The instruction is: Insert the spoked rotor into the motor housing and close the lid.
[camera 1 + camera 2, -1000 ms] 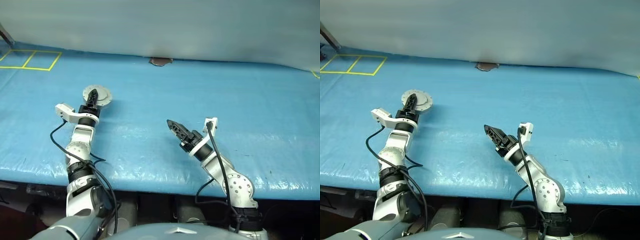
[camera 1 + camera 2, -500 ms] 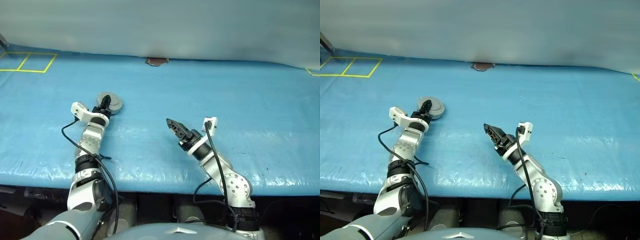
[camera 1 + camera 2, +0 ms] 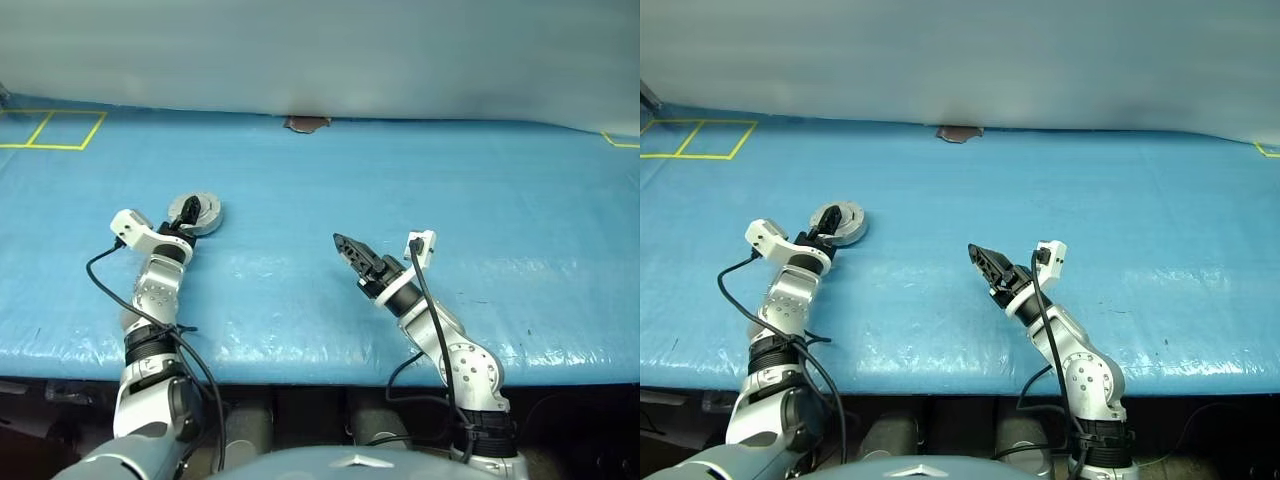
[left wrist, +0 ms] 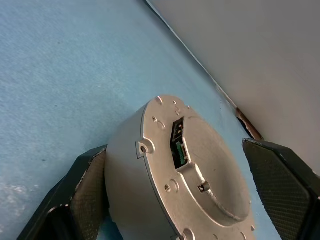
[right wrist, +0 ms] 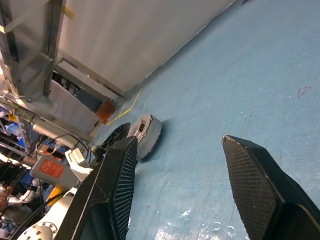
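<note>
left pincer (image 4: 185, 200) | opened | one finger off motor housing (image 4: 175, 180)

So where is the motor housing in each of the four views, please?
Left eye view: motor housing at the left gripper, left of middle.
Right eye view, same spot on the blue table cover.
Left wrist view, large, between the open fingers.
Right wrist view, small, beyond one finger.
Shared landmark: yellow tape lines.

We can read only a faint reddish mark resembling "12" on the blue plastic-covered tabletop (image 5: 280, 75); the orange label's text is illegible.
</note>
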`<state>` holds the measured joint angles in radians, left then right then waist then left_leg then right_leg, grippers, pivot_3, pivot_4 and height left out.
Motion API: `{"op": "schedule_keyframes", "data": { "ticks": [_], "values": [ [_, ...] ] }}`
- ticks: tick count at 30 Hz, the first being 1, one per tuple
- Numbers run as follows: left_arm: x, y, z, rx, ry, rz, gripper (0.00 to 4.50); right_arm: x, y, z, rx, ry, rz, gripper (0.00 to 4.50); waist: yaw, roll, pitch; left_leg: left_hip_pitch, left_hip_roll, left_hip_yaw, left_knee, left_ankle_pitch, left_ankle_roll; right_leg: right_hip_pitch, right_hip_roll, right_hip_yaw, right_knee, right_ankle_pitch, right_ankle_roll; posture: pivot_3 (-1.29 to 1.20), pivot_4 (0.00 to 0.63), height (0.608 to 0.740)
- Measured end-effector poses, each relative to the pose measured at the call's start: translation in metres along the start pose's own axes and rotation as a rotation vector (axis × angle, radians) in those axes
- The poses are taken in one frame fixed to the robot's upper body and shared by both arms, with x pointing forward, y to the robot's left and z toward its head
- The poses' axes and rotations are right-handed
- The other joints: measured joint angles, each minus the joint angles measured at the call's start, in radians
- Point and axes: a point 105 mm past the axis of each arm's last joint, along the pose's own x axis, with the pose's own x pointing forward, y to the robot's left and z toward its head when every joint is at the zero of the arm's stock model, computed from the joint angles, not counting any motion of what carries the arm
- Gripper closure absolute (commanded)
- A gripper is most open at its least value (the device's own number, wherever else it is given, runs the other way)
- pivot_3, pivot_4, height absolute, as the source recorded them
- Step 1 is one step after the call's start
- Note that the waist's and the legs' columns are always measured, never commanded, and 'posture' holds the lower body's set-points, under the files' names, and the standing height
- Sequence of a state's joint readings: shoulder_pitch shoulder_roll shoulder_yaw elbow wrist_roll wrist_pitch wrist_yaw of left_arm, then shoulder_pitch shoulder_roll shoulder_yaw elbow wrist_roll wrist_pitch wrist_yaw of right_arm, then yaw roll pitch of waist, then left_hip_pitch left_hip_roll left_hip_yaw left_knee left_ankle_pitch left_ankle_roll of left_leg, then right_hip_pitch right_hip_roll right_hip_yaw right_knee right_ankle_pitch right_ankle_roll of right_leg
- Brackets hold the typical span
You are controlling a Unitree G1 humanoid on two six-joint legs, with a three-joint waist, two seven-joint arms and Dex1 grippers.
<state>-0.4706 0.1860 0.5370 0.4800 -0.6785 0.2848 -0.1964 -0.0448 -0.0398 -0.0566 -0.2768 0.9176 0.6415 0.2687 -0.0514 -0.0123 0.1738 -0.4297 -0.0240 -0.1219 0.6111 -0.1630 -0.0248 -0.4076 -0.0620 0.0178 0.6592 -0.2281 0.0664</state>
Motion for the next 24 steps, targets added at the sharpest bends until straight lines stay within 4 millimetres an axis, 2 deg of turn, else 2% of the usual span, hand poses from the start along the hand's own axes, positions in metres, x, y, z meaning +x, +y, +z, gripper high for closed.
{"op": "schedule_keyframes", "data": {
  "ticks": [5, 8, 11, 14, 18, 21, 23, 24],
  "values": [
    [-0.004, 0.011, 0.015, 0.071, -0.034, 0.039, 0.03, 0.002, -0.001, 0.001, -0.001, 0.002, -0.004, 1.66, 0.006, 0.0, 0.0, -0.001, 0.0, 0.0, 0.0, 0.0, 0.0, 0.0, 0.0, 0.0, 0.0, 0.0, 0.0, 0.0, 0.15, 0.74],
    [-0.005, 0.007, 0.026, 0.1, -0.072, 0.022, 0.03, 0.002, -0.002, 0.0, -0.001, 0.006, -0.007, 1.66, 0.014, 0.0, 0.0, -0.001, 0.0, 0.0, 0.0, 0.0, 0.0, 0.0, 0.0, 0.0, 0.0, 0.0, 0.0, 0.0, 0.15, 0.74],
    [-0.009, -0.012, 0.041, 0.115, -0.135, -0.089, 0.03, 0.002, 0.0, 0.001, -0.022, 0.0, 0.015, 1.66, 0.017, 0.0, 0.0, -0.001, 0.0, 0.0, 0.0, 0.0, 0.0, 0.0, 0.0, 0.0, -0.001, 0.0, 0.0, 0.0, 0.15, 0.74],
    [-0.022, -0.053, 0.049, 0.122, -0.176, -0.353, 0.03, -0.002, 0.007, 0.007, -0.153, -0.035, 0.071, 1.66, 0.018, 0.0, 0.0, -0.002, -0.001, 0.001, 0.0, 0.0, 0.0, 0.0, -0.001, 0.0, -0.002, 0.0, 0.0, 0.0, 0.15, 0.74],
    [-0.045, -0.117, 0.031, 0.233, -0.124, -0.728, 0.03, -0.013, 0.014, 0.011, -0.424, -0.008, 0.146, 1.66, 0.019, 0.0, 0.0, -0.001, -0.001, 0.001, 0.0, 0.0, 0.0, 0.001, -0.001, 0.0, -0.003, 0.0, 0.0, 0.0, 0.15, 0.74],
    [-0.057, -0.142, 0.009, 0.332, 0.004, -0.904, 0.03, -0.024, 0.002, 0.01, -0.541, 0.09, 0.117, 1.66, 0.016, 0.0, 0.0, -0.001, 0.0, 0.002, 0.001, 0.0, 0.0, 0.0, -0.001, 0.001, -0.002, 0.0, -0.001, 0.0, 0.15, 0.74],
    [-0.067, -0.147, -0.013, 0.462, 0.13, -0.985, 0.03, -0.033, -0.008, 0.014, -0.573, 0.135, 0.09, 1.66, 0.015, 0.0, 0.0, 0.0, 0.0, 0.002, 0.0, 0.0, 0.0, 0.0, -0.001, 0.001, -0.001, -0.001, -0.002, 0.0, 0.15, 0.74],
    [-0.073, -0.145, -0.032, 0.556, 0.224, -1.027, 0.03, -0.037, -0.011, 0.02, -0.594, 0.144, 0.078, 1.66, 0.015, 0.0, 0.0, 0.0, 0.0, 0.003, 0.0, 0.0, 0.0, 0.0, -0.001, 0.002, -0.001, -0.001, -0.002, 0.0, 0.15, 0.74]
  ]
}}
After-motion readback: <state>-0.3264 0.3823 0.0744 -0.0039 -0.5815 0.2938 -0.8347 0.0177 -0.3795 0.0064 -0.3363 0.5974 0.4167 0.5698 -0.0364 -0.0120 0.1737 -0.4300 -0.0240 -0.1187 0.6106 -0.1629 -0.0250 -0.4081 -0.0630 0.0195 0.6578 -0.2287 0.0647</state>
